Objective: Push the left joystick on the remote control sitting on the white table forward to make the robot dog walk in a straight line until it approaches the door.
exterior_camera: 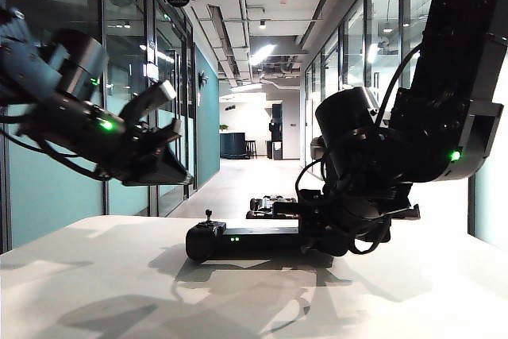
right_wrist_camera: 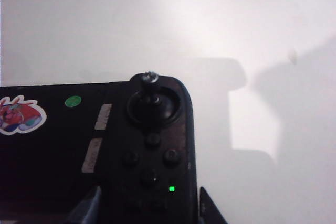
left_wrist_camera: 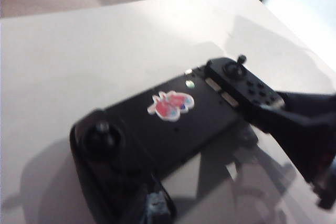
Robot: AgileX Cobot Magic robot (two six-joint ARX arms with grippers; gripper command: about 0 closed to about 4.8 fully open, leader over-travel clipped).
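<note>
**Left joystick not yet pushed; controller steadied at one end, robot dog waiting out in the corridor.**

The left joystick [exterior_camera: 209, 215] stands upright and untouched on the remote control [exterior_camera: 238, 240], which lies flat on the white table [exterior_camera: 95, 283]. The right gripper [right_wrist_camera: 147, 208] has one finger either side of the controller's opposite end, by the right-hand stick [right_wrist_camera: 150, 85]; it looks clamped on that end, though the contact itself falls outside the picture. The left gripper [exterior_camera: 163, 144] hangs in the air well above and to the side of the joystick, and whether its fingers are parted is unclear. Beyond the table edge, the robot dog [exterior_camera: 274, 206] sits low on the corridor floor. By my reading, the whole push remains to be done.
</note>
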